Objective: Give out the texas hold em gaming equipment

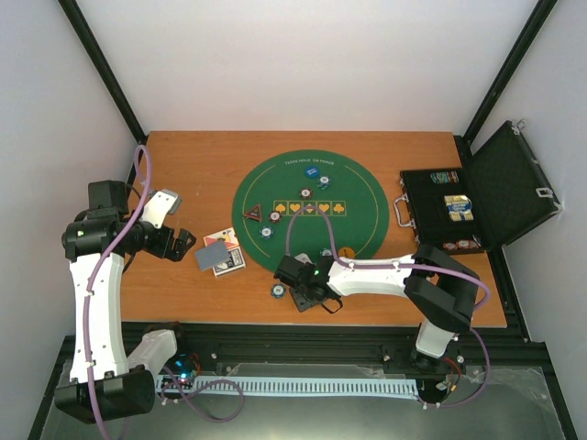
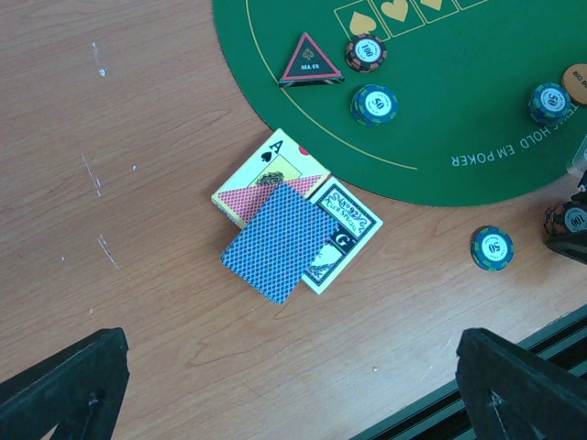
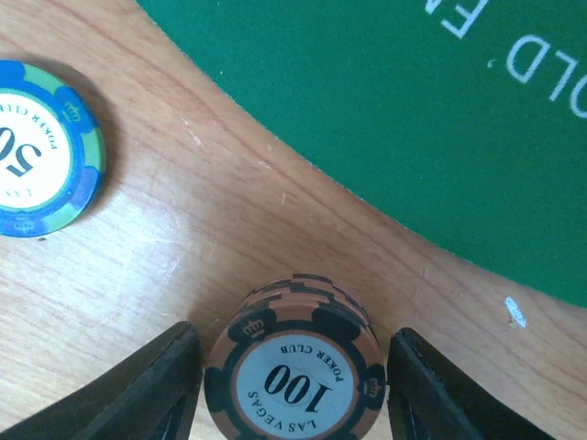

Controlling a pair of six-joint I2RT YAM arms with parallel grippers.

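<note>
My right gripper (image 1: 309,293) is low over the wood at the near edge of the green poker mat (image 1: 307,206). In the right wrist view its fingers (image 3: 156,390) flank a stack of orange-black 100 chips (image 3: 295,371) standing on the table, with thin gaps on both sides. A blue-green 50 chip (image 3: 41,151) lies just to the left, also in the top view (image 1: 277,291). My left gripper (image 2: 293,394) is open and empty above bare wood, short of a blue-backed card (image 2: 280,243) lying on two card boxes (image 2: 344,229). The red-black triangular marker (image 2: 312,62) sits on the mat.
Several chips (image 2: 374,104), an orange disc (image 1: 346,252) and a blue disc (image 1: 315,172) lie on the mat. The open black case (image 1: 459,206) with more chips stands at the right edge. A black rail runs along the table's near edge (image 2: 550,335).
</note>
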